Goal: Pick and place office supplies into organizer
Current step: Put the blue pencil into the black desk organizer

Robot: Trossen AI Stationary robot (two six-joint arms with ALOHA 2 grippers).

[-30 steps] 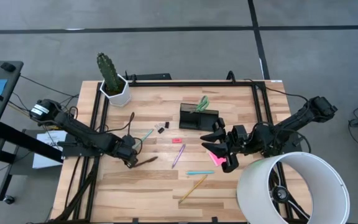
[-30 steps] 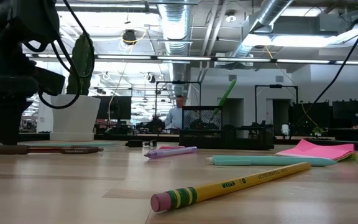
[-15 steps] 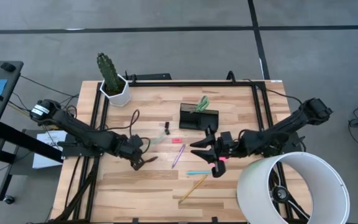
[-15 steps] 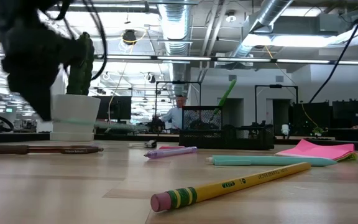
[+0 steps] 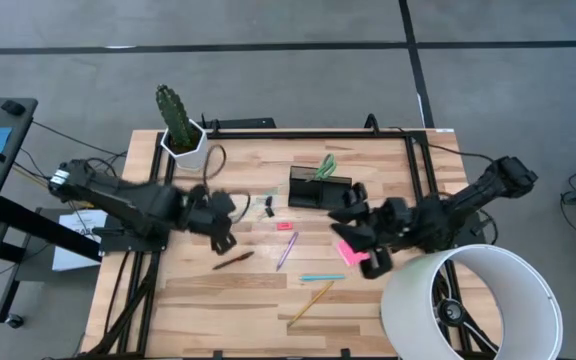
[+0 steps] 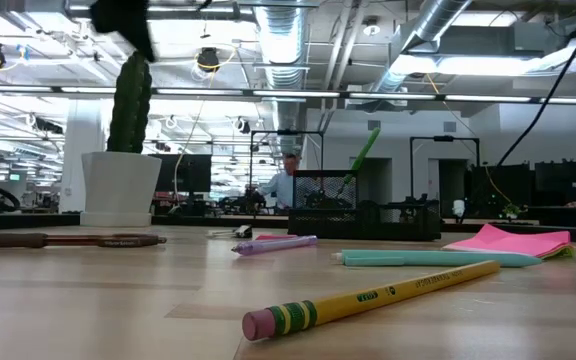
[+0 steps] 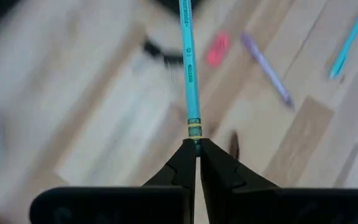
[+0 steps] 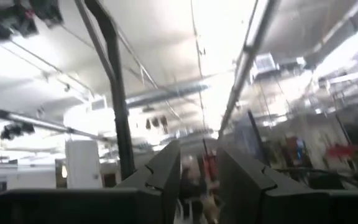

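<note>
1. High view: your left gripper (image 5: 230, 212) is hovering over the table (image 5: 218, 310) at about 9 o'clock from the organizer (image 5: 319, 190), with the dark pen (image 5: 233, 261) lying at its 6 o'clock.
2. Its jaws are clamping shut on a teal pencil (image 7: 188, 74), gripping it at the eraser end.
3. Your right gripper (image 5: 360, 232) is sitting at 5 o'clock from the organizer, above the pink sticky-note pad (image 5: 349, 252); its fingers (image 8: 166, 171) are standing apart with nothing between them.
4. The purple pen (image 5: 287, 250), teal pen (image 5: 321, 277) and yellow pencil (image 5: 310, 301) are lying loose at the organizer's 6 o'clock.
</note>
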